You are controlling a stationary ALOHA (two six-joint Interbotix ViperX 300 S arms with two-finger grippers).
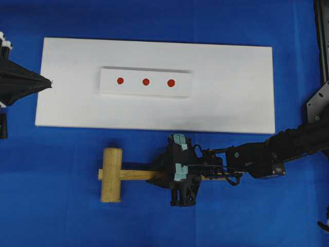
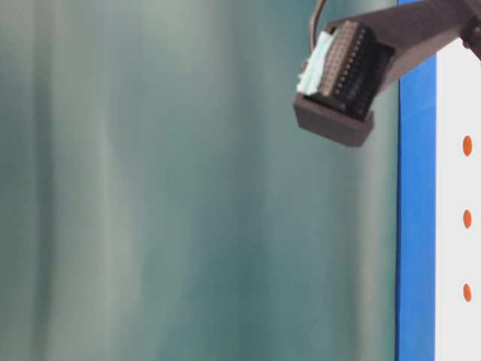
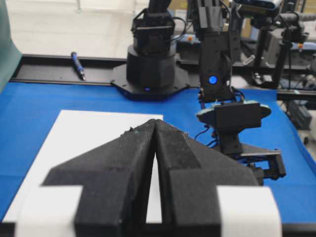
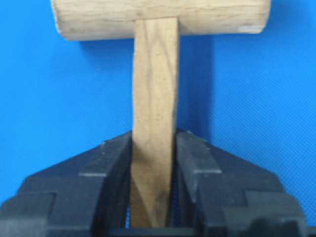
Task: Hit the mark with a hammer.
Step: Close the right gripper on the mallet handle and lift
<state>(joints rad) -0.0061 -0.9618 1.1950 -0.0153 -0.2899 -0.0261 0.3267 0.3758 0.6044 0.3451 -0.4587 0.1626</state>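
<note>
- Blue cloth (image 1: 61, 206) underneath; white board (image 1: 231, 103) beyond the right claw (image 1: 165, 175), carrying a raised strip with three red marks (image 1: 145, 82).
- Hammer (image 1: 123, 175) flat on the cloth, handle pinched between the right claw's fingers (image 4: 197, 168), head just ahead of the tips.
- Long axis in line with the claw and parallel to the board's near edge, head pointing away from the wrist.
- Left claw (image 3: 155, 131) shut and empty, parked at the board's far end.
- Grasp looks done; lift, carry to a mark and strike all left.
</note>
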